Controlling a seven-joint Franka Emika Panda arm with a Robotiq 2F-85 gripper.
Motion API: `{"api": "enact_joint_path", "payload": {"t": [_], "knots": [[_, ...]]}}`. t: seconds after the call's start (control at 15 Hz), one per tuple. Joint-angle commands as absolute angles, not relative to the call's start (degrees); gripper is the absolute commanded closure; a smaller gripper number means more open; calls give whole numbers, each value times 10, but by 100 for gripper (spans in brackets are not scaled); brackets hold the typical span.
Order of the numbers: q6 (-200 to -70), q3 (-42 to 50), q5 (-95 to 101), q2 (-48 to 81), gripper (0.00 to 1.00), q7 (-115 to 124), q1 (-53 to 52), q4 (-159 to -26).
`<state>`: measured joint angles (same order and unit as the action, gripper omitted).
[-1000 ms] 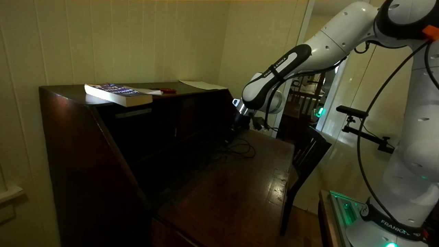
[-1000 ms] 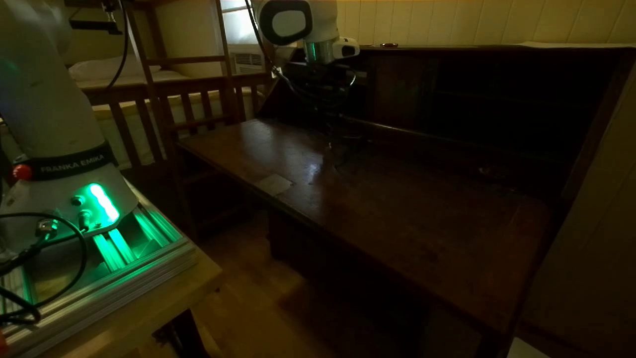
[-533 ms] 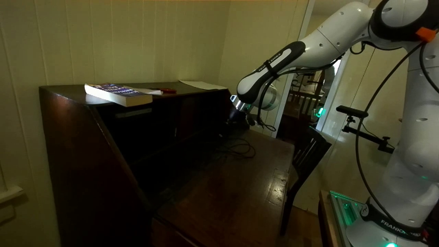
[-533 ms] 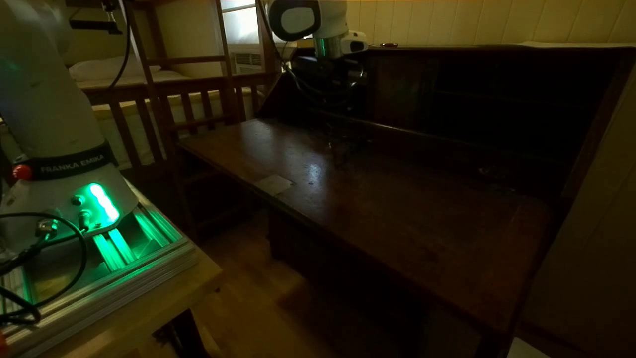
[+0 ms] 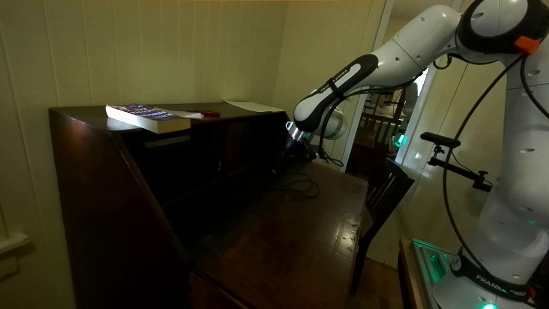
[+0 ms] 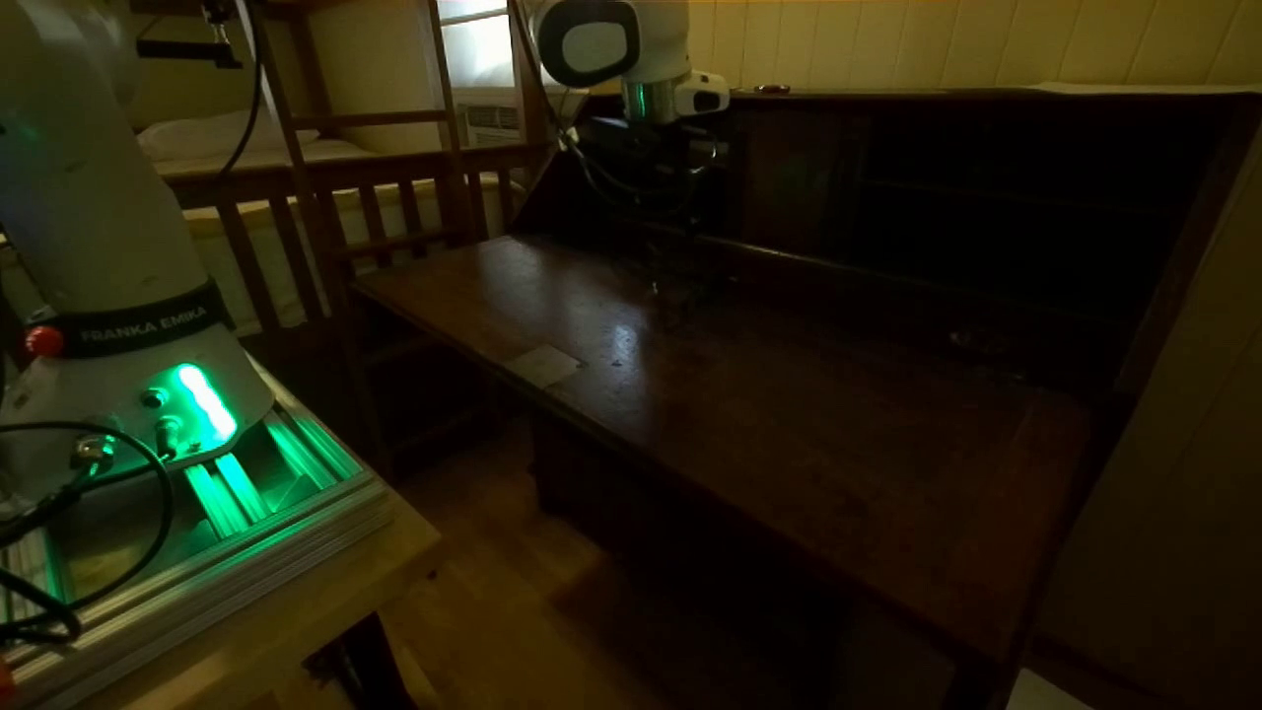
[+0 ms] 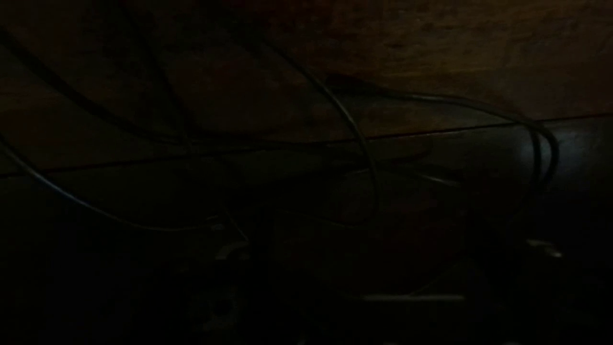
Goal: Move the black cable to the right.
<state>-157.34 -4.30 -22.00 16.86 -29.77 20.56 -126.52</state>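
The black cable [image 5: 318, 188] lies in loose loops on the dark wooden desk [image 5: 296, 240], near its far end in an exterior view. Faint glints of it show in an exterior view [image 6: 655, 288]. In the wrist view several strands of the cable [image 7: 352, 122] curve across the wood and run down into deep shadow. My gripper [image 7: 371, 235] comes in from the bottom of the wrist view, very dark, its fingers wide apart. It looks open, above the cable and towards the desk's back. Whether any strand lies between the fingers at depth is too dark to tell.
The desk's raised hutch [image 5: 214, 146] stands behind the work surface. A book [image 5: 148, 118], a red object [image 5: 210, 113] and paper [image 5: 253, 106] lie on its top. A chair [image 5: 386, 193] stands by the desk. Wires [image 5: 330, 159] hang from the arm's wrist.
The arm has shifted left in one exterior picture and slightly right in the opposite one, towards the desk's back, mostly in the first half second. The cable loop on the desk looks unmoved.
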Motion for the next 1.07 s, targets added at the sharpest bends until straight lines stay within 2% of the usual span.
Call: {"api": "enact_joint_path", "payload": {"t": [0.0,0.2,0.27,0.33,0.67,0.87,0.93,1.0], "knots": [[-1549,-34,-220,190,0,-259,190,-1241],[-1537,-35,-222,205,7,-234,186,-1224],[-1534,-33,-221,210,14,-224,185,-1218],[-1525,-33,-222,214,15,-217,186,-1212],[-1484,-29,-232,234,56,-199,191,-1189],[-1478,-26,-233,243,69,-190,190,-1180],[-1479,-25,-232,243,71,-186,190,-1179],[-1481,-25,-230,246,77,-185,189,-1177]]}}
